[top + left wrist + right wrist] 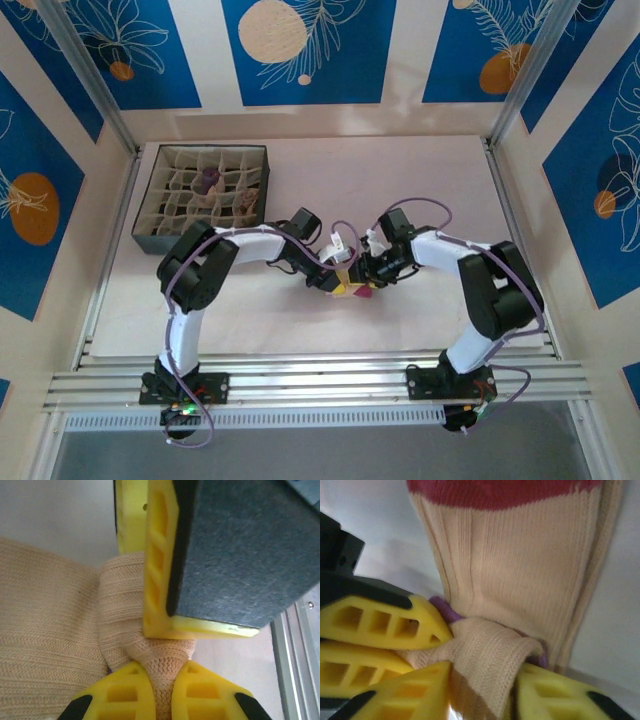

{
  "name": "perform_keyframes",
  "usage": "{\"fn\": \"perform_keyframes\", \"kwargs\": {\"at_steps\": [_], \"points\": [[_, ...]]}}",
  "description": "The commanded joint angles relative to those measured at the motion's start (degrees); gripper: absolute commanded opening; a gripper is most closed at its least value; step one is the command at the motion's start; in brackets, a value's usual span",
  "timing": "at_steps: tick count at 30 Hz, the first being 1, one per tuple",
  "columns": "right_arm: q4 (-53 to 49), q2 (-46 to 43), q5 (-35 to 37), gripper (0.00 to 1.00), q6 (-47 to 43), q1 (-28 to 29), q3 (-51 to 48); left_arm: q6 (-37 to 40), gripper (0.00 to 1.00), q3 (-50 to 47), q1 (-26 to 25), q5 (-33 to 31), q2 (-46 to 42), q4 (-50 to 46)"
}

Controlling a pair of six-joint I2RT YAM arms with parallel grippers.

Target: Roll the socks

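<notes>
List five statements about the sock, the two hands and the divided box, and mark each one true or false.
1. The left hand is shut on a bunch of the tan sock. True.
2. The divided box sits at the far right of the table. False: it sits at the far left.
3. The tan sock has a dark-red band across it. True.
4. The two hands work far apart. False: the right hand meets the left hand at the sock, near the middle of the table.
5. A purple item lies in one cell of the divided box. True.
</notes>
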Motion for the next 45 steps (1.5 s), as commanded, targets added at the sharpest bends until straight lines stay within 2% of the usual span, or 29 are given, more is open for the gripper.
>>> {"fn": "perform_keyframes", "kwargs": {"at_steps": [1, 3, 7, 13, 16, 18, 24, 27, 32, 35, 36, 37, 39, 40, 43, 45], "points": [[-4.5, 5.1, 3.0, 0.18, 0.5, 0.6, 3.4, -3.1, 0.11, -2.4, 0.0, -2.5, 1.4, -2.2], [-7.2, 7.6, 4.6, 0.11, 0.9, 0.6, 4.9, -1.6, 0.15, -4.4, -0.1, -4.7, -1.2, 0.6], [-9.3, 9.7, 5.9, 0.04, 0.8, 0.6, 5.5, 3.4, 0.22, -10.1, -1.2, -11.6, -8.9, 7.5], [-9.6, 11.1, 5.2, 0.01, 0.1, 0.6, 5.1, 11.5, 0.34, -21.2, -3.8, -20.2, -21.4, 22.2], [-10.1, 11.1, 5.5, 0.01, -0.1, 0.9, 5.5, 16.9, 0.36, -26.3, -6.3, -25.8, -26.1, 28.4], [-10.9, 11.1, 6.0, 0.01, -0.2, 1.0, 5.9, 21.6, 0.38, -28.8, -9.2, -31.8, -28.1, 31.4], [-12.4, 11.1, 6.2, 0.01, -0.4, 1.5, 7.4, 29.8, 0.39, -31.0, -16.0, -44.9, -27.1, 34.7], [-13.0, 11.4, 5.8, 0.0, -0.6, 1.7, 8.0, 30.7, 0.4, -30.9, -17.5, -48.8, -24.5, 37.0], [-13.5, 11.6, 5.0, 0.0, -0.9, 1.8, 8.3, 32.4, 0.48, -31.5, -19.3, -55.3, -19.0, 45.1], [-13.9, 11.8, 4.2, 0.01, -1.0, 1.8, 8.6, 32.3, 0.47, -30.4, -19.4, -59.0, -15.0, 46.8], [-14.1, 11.9, 3.9, 0.01, -1.1, 1.8, 8.7, 32.2, 0.45, -30.1, -19.3, -59.7, -14.2, 46.9], [-14.2, 11.8, 3.6, 0.02, -1.2, 1.8, 8.7, 31.9, 0.37, -29.9, -19.3, -59.8, -13.3, 46.5], [-14.1, 11.3, 2.8, 0.08, -1.2, 1.7, 8.6, 31.0, 0.11, -29.1, -19.3, -58.0, -12.9, 43.5], [-13.7, 10.6, 2.2, 0.15, -1.1, 1.6, 8.3, 29.7, 0.0, -28.5, -19.1, -56.4, -13.2, 40.5], [-8.1, 5.4, 0.8, 0.4, -0.4, 1.0, 5.3, 24.7, 0.0, -25.9, -16.8, -45.0, -14.7, 30.7], [-3.4, -0.1, 0.6, 0.46, 1.1, -0.2, 2.0, 20.9, 0.0, -24.8, -14.3, -36.7, -15.5, 26.8]]}}
